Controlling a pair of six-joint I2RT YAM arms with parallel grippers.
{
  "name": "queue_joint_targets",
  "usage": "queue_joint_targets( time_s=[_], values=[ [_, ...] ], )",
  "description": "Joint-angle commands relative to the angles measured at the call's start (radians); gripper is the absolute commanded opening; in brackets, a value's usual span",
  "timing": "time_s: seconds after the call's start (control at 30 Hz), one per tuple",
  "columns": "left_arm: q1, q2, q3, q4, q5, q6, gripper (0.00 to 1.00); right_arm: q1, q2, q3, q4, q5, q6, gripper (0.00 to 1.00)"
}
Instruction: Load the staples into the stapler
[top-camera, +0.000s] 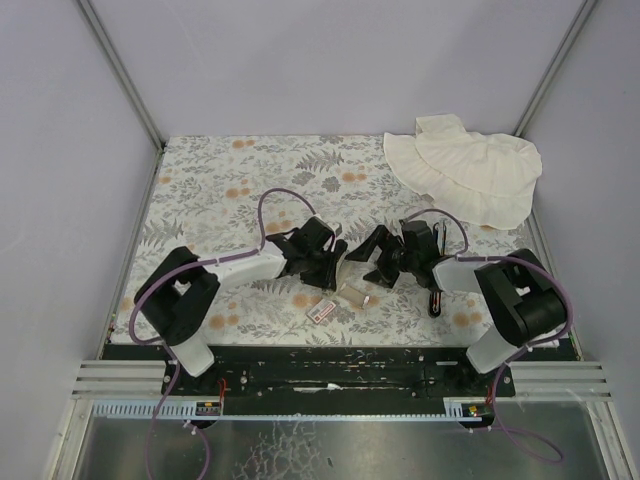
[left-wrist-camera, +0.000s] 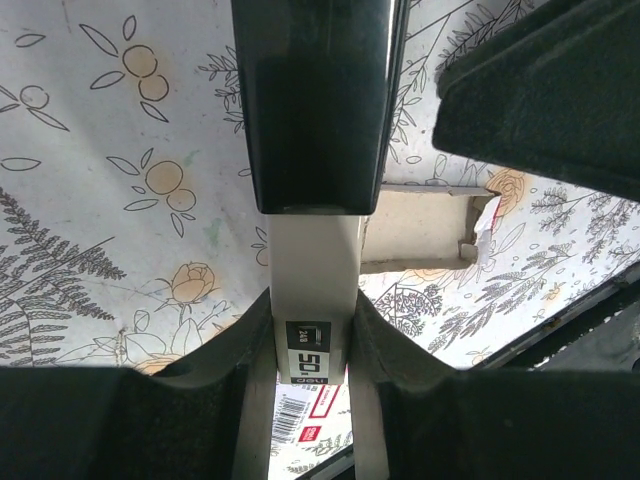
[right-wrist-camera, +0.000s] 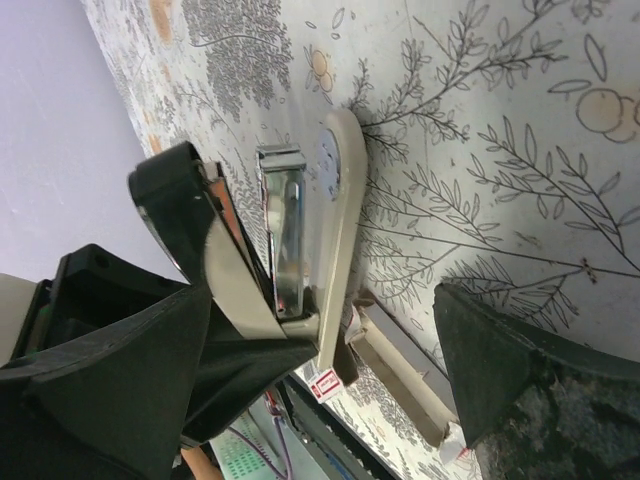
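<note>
Cream stapler (right-wrist-camera: 338, 230) sits between the two arms, pinched across its body by the left gripper (top-camera: 333, 258), and its black lid (right-wrist-camera: 175, 200) stands wide open, baring the metal magazine (right-wrist-camera: 285, 230)! Opposite, the right gripper (top-camera: 378, 258) faces it with jaws spread wide, holding nothing. Just nearer the bases, the sleeve (top-camera: 322, 310) with its pink label and the tray (top-camera: 353, 294) lie side by side on the floral cloth (top-camera: 220, 190); whether the staples are in that tray, I can't tell

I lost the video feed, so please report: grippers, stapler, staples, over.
Left gripper shut on stapler, lid hinged open. Right gripper open, empty. Staple tray and sleeve lie on table nearby. White cloth far back, clear of work.
</note>
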Motion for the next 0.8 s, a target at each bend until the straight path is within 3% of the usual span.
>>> queue_joint_targets(
  time_s=[0.0,0.6,0.7,0.77],
  values=[
    [-0.013,0.025,0.056,-0.012,-0.012,0.027,0.12,0.014,0.025,0.003,0.114,0.015,0.039,0.99],
    [-0.04,0.064,0.106,-0.04,0.028,0.027,0.1,0.044,0.186,0.064,0.189,0.036,0.106,0.99],
    [-0.042,0.059,0.107,-0.033,0.039,0.024,0.1,0.045,0.205,0.062,0.213,0.052,0.122,0.87],
    [-0.044,0.059,0.109,-0.033,0.044,0.023,0.1,0.045,0.215,0.057,0.239,0.064,0.132,0.61]
  ],
)
